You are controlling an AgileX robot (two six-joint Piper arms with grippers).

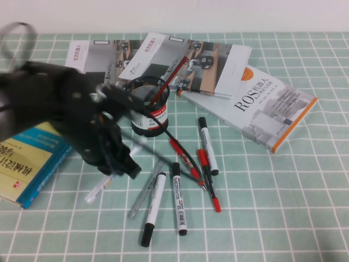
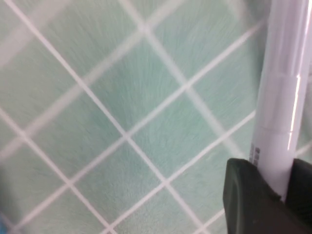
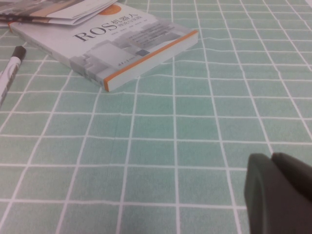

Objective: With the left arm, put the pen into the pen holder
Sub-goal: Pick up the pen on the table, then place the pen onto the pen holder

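Note:
My left gripper (image 1: pixel 117 161) is shut on the all-white pen (image 1: pixel 97 190) and holds it tilted just above the green checked cloth, to the front-left of the pen holder (image 1: pixel 148 112). In the left wrist view the pen's barrel (image 2: pixel 282 87) runs out from between the black fingers of the left gripper (image 2: pixel 273 180). The holder is a black mesh cup with a red-and-white label, standing upright with a red pen in it. My right gripper (image 3: pixel 280 195) shows in the right wrist view, shut and empty over bare cloth, and just shows at the bottom right corner of the high view.
Several markers with black caps (image 1: pixel 154 204), red pens (image 1: pixel 185 158) and a slim grey pen (image 1: pixel 143 194) lie in front of the holder. A ROS book (image 1: pixel 262 106) lies at the right, brochures (image 1: pixel 163 54) behind, and a blue-yellow book (image 1: pixel 27 164) at the left.

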